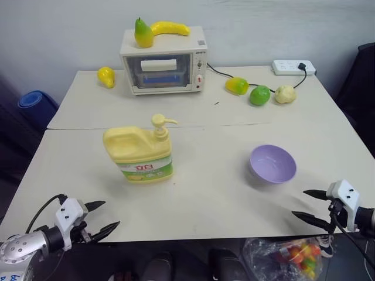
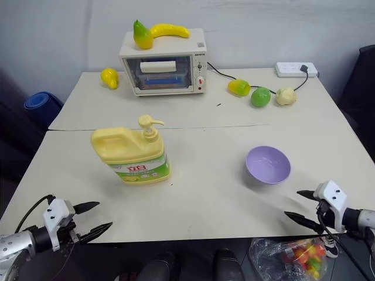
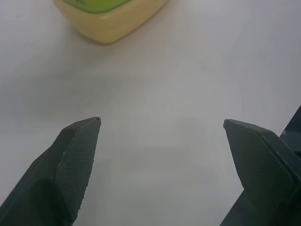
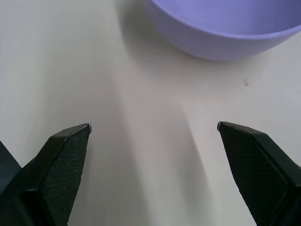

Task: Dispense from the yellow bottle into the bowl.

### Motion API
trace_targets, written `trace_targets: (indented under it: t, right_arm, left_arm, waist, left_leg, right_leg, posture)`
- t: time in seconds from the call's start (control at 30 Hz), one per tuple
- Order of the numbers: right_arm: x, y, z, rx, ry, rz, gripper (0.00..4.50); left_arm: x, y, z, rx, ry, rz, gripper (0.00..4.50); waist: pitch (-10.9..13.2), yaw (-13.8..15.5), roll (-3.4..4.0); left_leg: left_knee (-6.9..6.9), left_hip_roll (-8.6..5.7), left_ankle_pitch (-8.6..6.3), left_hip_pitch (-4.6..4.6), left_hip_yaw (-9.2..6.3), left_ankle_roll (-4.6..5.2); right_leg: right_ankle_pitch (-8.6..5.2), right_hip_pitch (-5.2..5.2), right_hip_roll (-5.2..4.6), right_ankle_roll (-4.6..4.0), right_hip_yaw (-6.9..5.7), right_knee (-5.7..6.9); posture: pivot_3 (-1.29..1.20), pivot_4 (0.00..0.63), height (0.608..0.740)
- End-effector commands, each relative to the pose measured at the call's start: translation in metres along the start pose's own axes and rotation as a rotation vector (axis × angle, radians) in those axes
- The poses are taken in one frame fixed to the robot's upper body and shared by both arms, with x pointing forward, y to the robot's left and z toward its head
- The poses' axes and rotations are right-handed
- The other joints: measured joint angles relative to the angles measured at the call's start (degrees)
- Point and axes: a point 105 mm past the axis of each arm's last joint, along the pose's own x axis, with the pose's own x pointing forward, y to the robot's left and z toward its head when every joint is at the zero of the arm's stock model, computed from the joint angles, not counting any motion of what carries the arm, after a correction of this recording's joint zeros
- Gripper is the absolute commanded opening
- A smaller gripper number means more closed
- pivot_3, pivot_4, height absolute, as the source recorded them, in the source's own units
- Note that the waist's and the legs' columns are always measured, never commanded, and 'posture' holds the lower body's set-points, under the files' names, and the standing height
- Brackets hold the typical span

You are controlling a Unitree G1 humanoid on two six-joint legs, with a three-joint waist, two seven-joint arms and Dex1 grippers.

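The left gripper (image 1: pixel 101 217) hangs over the near left edge of the tabletop (image 1: pixel 211 199), its two black fingers spread wide with nothing between them; ahead of it and a little to its right stands the yellow bottle (image 1: pixel 140 153), upright, well apart from the fingertips, its base just entering the left wrist view; it is a large plastic jug, probably heavy if full and stiff in the walls though likely to give a little under a squeeze; its smooth sides look slippery and too broad for an easy pinch, so the side handle or the neck under the pump nozzle (image 1: pixel 162 122) seems the better hold, while the nozzle head is the part to press; pushing down on it may tip or slide the jug unless the body is steadied; to the right, well apart from the bottle, sits the bowl (image 1: pixel 272 164), a light, smooth lavender plastic thing, rigid and hardly fragile, which would skate across the tabletop at a nudge; its rim is the obvious place to pinch; it lies just ahead of the right gripper (image 1: pixel 311 205) and slightly to its left, near but not touching; that gripper too stands fully parted and empty, over the near right edge.
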Motion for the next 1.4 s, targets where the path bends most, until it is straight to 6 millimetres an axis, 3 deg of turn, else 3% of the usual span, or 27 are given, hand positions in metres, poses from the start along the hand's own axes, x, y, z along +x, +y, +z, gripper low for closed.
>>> trace_targets:
  t: [0.03,0.4,0.7,1.1,1.27,1.4]
  right_arm:
    - [0.003,0.003,0.006,-0.015,-0.030,-0.003,4.50]
    - [0.013,0.008,0.021,-0.032,-0.071,-0.003,4.50]
    - [0.009,0.011,0.019,0.010,-0.070,0.005,4.50]
    - [0.002,0.018,0.031,-0.025,-0.079,0.022,4.50]
    - [0.002,0.027,0.064,-0.047,-0.150,0.079,4.50]
    - [0.011,0.030,0.091,-0.092,-0.166,0.091,4.50]
  left_arm:
    - [-0.005,0.003,0.005,0.001,-0.018,0.024,4.43]
    - [-0.003,0.000,0.004,-0.024,-0.012,0.025,4.43]
    - [-0.003,-0.004,0.002,-0.032,-0.012,0.005,4.43]
    - [-0.003,-0.016,0.008,-0.016,0.005,-0.061,4.43]
    - [-0.006,-0.038,0.056,-0.011,-0.074,-0.238,4.43]
    - [-0.014,-0.066,0.119,0.097,-0.131,-0.474,4.43]
  waist:
    - [0.00,0.00,0.00]
    - [0.00,0.02,0.00]
    - [0.00,0.06,0.00]
    - [0.00,0.06,0.00]
    - [0.01,0.07,-0.01]
    - [0.05,0.08,-0.05]
  left_leg:
    - [0.01,0.00,0.00,0.00,0.00,0.00]
    - [0.02,0.00,0.02,0.02,0.00,0.00]
    - [0.03,-0.01,0.02,0.00,0.00,0.01]
    - [0.02,0.00,0.01,-0.01,0.00,0.02]
    - [0.04,0.03,0.01,-0.03,-0.02,0.02]
    - [0.07,0.07,0.06,-0.03,-0.08,-0.03]
  right_leg:
    - [0.00,0.00,0.00,0.00,0.00,0.00]
    - [0.00,0.00,0.00,0.00,0.01,0.05]
    - [0.00,0.01,-0.01,0.00,0.02,0.04]
    - [0.00,0.01,-0.01,0.00,0.02,0.01]
    - [0.00,0.00,-0.01,0.00,0.02,0.03]
    - [0.05,0.01,-0.01,-0.12,0.00,0.05]
  posture:
    - [0.00,0.150,0.740]
    - [0.00,0.150,0.740]
    - [0.00,0.150,0.740]
    - [0.00,0.150,0.740]
    - [0.00,0.150,0.740]
    - [0.00,0.150,0.740]
